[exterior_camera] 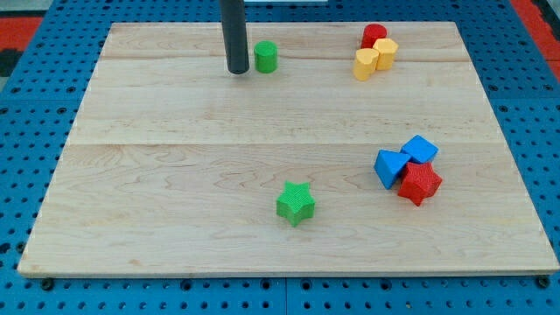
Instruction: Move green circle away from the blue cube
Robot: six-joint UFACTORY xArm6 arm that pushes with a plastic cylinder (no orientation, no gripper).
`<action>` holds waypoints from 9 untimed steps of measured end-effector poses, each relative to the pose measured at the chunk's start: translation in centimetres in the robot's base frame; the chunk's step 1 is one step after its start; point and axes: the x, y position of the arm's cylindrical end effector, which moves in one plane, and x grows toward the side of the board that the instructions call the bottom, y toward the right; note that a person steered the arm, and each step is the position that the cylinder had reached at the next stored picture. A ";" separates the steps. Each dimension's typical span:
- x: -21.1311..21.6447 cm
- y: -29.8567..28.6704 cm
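The green circle [266, 57], a short green cylinder, stands near the view's top, left of centre on the wooden board [175, 175]. My tip [237, 70] rests on the board just left of it, a small gap apart. The blue cube [420, 150] sits at the view's right, touching a blue triangle block [389, 167] and a red block [420, 183].
A green star [296, 203] lies below the board's centre. A red cylinder [374, 36] and two yellow blocks [366, 63] [385, 52] cluster at the top right. A blue pegboard [35, 105] surrounds the board.
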 end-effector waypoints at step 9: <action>-0.9 13.2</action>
